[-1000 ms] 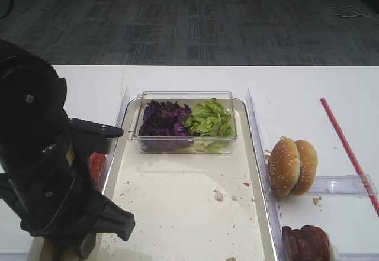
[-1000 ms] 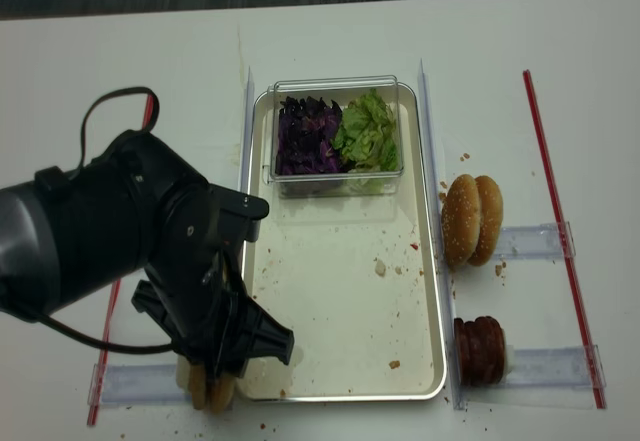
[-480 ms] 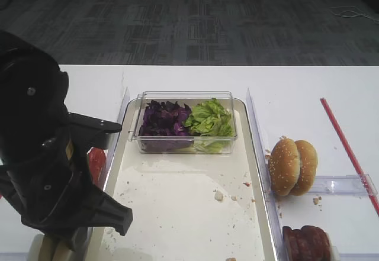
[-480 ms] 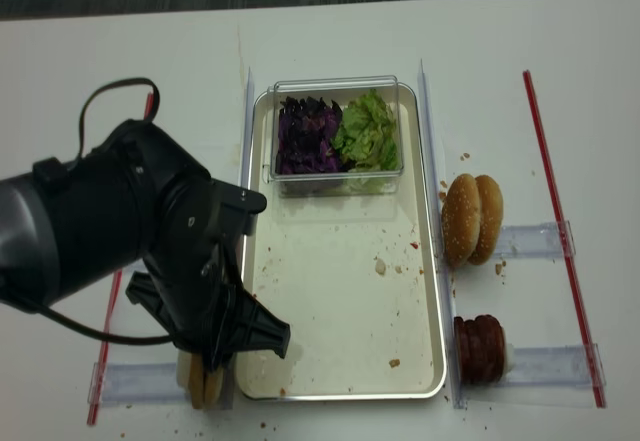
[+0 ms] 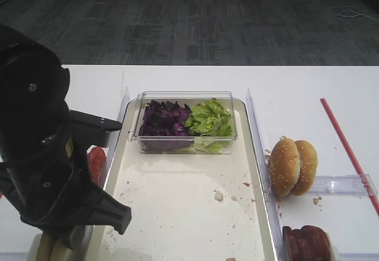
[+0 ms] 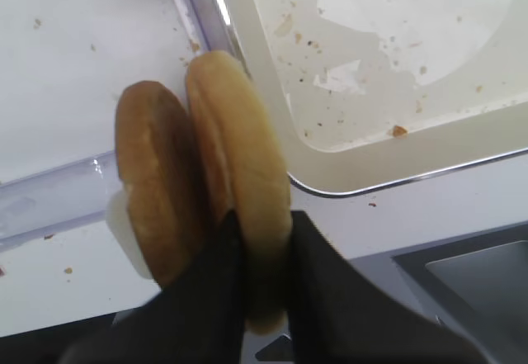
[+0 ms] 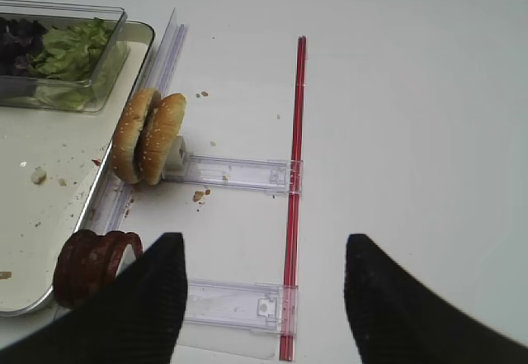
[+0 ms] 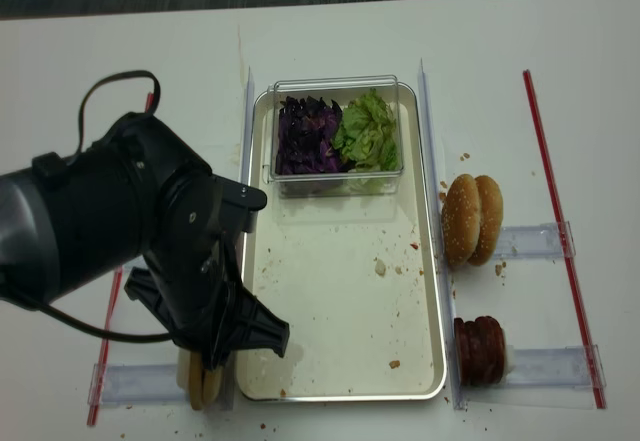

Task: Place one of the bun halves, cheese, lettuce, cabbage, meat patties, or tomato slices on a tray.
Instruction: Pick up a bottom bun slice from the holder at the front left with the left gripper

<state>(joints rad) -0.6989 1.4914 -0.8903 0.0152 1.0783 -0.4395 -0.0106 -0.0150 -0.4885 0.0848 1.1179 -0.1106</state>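
On a white table (image 8: pixel 330 31) we see our left gripper (image 6: pixel 262 261) clamped on one of the bun halves (image 6: pixel 243 174), which stand on edge. Just beyond the fingers (image 6: pixel 216 298) lies the tray (image 6: pixel 388 178), its corner beside the held bun. Our right gripper (image 7: pixel 262 290) hovers spread apart, the meat patties (image 7: pixel 91 265) beside its left finger.
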